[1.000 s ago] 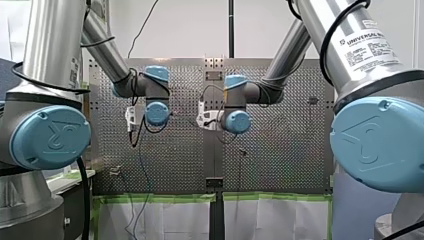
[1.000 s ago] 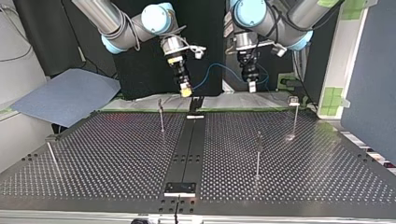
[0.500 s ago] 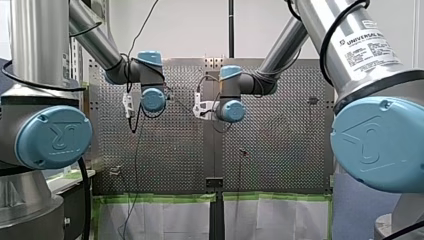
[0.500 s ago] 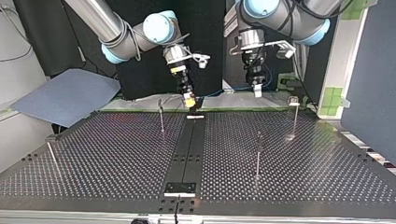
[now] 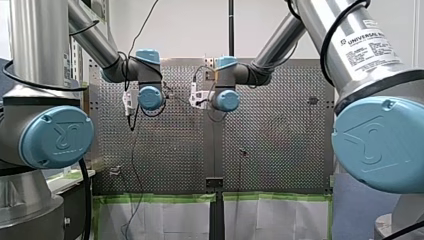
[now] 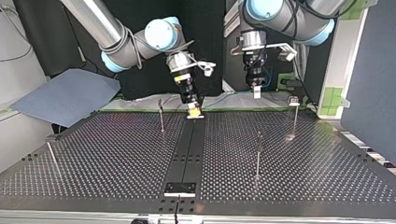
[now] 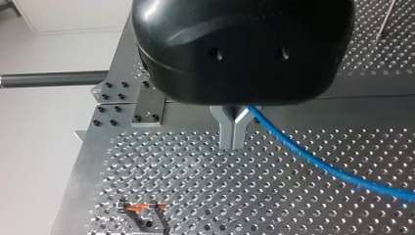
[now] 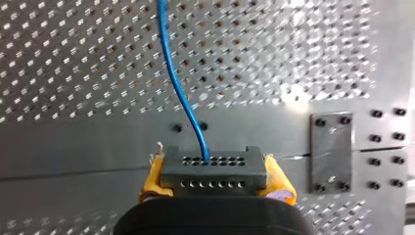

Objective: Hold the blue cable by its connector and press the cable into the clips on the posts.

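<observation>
My right gripper pinches the grey connector between its yellow pads. The blue cable leaves the connector's top face and runs away ahead of the fingers over the table. In the top view this gripper hangs low at the upper centre, over the far end of the dark strip.

My left gripper has its metal fingers pressed together at the tips. The cable comes out beside their root and trails off to one side. Whether they actually grip it I cannot tell.

Nothing is clipped yet, by my reading. The likely trouble is slack: if the span between the grippers sags or twists, the cable could ride past a clip rather than seat in it. The posts are thin, so a sideways push could bend one. A hard pull could also turn the connector between the pads.

The table is perforated metal with four slim posts well apart. A black curtain hangs behind the arms. A blue-grey sheet lies at the top view's upper left, and green tape marks a panel at its right.
</observation>
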`<state>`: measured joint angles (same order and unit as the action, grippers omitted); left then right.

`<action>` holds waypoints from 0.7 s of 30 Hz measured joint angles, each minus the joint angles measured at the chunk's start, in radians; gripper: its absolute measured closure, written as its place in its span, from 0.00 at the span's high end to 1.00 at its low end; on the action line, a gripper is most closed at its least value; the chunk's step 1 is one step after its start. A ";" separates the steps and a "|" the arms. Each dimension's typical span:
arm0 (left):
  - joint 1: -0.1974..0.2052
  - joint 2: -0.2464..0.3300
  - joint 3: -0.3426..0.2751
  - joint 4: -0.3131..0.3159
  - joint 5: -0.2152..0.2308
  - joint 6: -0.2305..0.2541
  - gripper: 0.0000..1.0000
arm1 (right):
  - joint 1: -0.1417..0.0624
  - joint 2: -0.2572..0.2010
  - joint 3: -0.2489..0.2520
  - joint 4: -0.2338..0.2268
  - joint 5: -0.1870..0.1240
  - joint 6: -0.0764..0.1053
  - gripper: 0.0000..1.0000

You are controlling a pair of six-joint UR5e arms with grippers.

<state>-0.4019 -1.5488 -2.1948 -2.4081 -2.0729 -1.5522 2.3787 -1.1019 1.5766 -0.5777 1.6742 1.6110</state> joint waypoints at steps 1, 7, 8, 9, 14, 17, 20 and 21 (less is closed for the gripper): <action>0.004 -0.001 0.000 -0.001 0.004 0.000 0.02 | 0.004 0.000 -0.007 0.001 0.001 0.000 0.00; 0.022 -0.008 0.014 -0.010 0.026 -0.004 0.02 | 0.024 0.002 -0.028 0.004 0.006 0.001 0.00; 0.025 -0.010 0.019 -0.014 0.027 -0.006 0.02 | 0.027 0.002 -0.029 0.005 0.008 0.001 0.00; 0.029 -0.012 0.028 -0.019 0.027 -0.010 0.02 | 0.029 0.002 -0.030 0.005 0.009 0.001 0.00; 0.040 -0.022 0.060 -0.039 0.023 -0.021 0.02 | 0.034 0.006 -0.035 0.008 0.011 0.020 0.00; 0.049 -0.028 0.082 -0.051 0.018 -0.025 0.02 | 0.029 0.008 -0.045 0.017 0.011 0.046 0.00; 0.059 -0.032 0.096 -0.057 0.017 -0.026 0.02 | 0.022 0.008 -0.060 0.027 0.010 0.063 0.00; 0.063 -0.034 0.099 -0.057 0.019 -0.026 0.02 | 0.020 0.009 -0.065 0.028 0.010 0.067 0.00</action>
<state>-0.3387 -1.5826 -2.0959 -2.4655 -2.0538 -1.5781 2.3982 -1.0933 1.5117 -0.5493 1.6842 1.6777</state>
